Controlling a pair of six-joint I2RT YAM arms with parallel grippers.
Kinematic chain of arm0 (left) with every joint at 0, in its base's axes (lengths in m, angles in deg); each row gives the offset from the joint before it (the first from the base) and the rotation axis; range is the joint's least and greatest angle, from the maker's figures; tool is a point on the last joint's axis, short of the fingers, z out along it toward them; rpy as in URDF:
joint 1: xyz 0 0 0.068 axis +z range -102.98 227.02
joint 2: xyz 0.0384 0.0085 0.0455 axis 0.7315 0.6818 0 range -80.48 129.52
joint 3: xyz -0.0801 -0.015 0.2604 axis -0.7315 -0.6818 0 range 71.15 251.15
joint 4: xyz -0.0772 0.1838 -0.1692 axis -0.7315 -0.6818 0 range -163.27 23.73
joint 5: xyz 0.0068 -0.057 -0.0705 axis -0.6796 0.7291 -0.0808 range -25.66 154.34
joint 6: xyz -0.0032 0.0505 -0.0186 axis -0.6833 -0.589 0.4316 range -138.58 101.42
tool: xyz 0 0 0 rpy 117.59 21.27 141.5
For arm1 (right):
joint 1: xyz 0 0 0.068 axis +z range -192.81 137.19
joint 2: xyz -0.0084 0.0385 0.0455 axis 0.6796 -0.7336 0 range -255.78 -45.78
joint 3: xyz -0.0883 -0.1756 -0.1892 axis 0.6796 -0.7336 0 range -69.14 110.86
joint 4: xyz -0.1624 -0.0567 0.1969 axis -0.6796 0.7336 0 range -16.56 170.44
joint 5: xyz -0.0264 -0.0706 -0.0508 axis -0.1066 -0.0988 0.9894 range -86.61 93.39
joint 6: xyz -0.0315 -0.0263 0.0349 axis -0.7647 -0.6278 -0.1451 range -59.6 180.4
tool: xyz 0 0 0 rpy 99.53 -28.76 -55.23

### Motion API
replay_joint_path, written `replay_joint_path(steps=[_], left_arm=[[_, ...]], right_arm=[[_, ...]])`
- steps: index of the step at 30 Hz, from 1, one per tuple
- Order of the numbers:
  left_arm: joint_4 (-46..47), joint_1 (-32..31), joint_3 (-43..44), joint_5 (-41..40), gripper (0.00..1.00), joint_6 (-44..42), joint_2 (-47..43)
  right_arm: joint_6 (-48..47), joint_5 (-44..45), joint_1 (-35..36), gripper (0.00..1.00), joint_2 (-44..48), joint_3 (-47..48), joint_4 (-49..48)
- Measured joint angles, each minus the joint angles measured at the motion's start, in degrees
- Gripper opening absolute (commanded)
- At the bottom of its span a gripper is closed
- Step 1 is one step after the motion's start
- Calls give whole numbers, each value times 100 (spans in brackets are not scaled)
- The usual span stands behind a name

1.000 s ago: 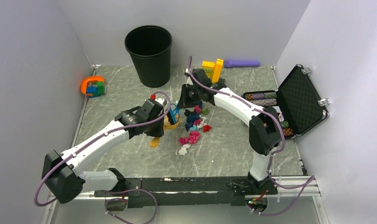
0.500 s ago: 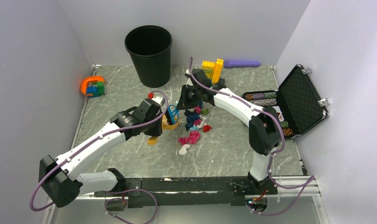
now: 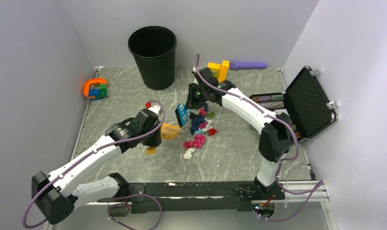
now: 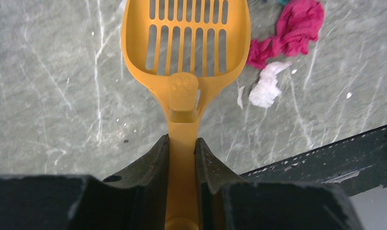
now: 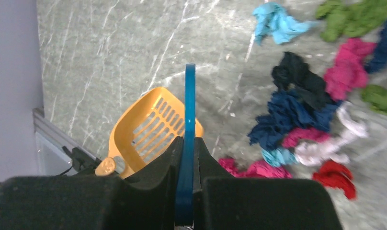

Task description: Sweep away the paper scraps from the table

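Two hands in play, left hand (image 4: 182, 142) clamped on one orange slotted plastic scoop (image 4: 187, 43), right hand (image 5: 186, 144) pinching one thin blue plastic brush (image 5: 189, 105), about a dozen crumpled coloured paper scraps (image 5: 297, 110) bunched mid grey-green marbled counter (image 3: 115, 96), just beside the scoop.

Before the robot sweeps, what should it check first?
1. The scoop sits tight in the left jaws: ok.
2. The brush sits tight in the right jaws: ok.
3. The scoop is empty: ok.
4. The scoop's front edge lies flat on the table: cannot tell.
5. The paper scraps lie between brush and scoop: not ok, they sit off to one side.
6. The bin stands open: ok.
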Motion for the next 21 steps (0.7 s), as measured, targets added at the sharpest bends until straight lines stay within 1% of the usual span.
replay_joint_path(steps=[5, 9, 12, 14, 17, 19, 21], left_arm=[[-275, 7, -291, -15, 0, 0, -466], [-341, -7, -595, 192, 0, 114, -922], [-411, -111, -870, 354, 0, 273, -1215], [-542, -199, -896, 396, 0, 341, -1268], [-693, -304, -863, 413, 0, 404, -1292], [-831, -328, -769, 407, 0, 415, -1307], [-997, -334, -579, 343, 0, 439, -1333]], right_arm=[[-199, 704, -11, 0, 800, 22, 614], [-297, 1333, -15, 0, 1574, 22, 1193], [-350, 1572, -15, 0, 1884, -9, 1698], [-496, 1423, -20, 0, 2048, -186, 1910], [-706, 800, 9, 0, 2260, -699, 2004], [-793, 417, 173, 0, 2304, -1019, 2004], [-883, 146, 487, 0, 2251, -1185, 2011]])
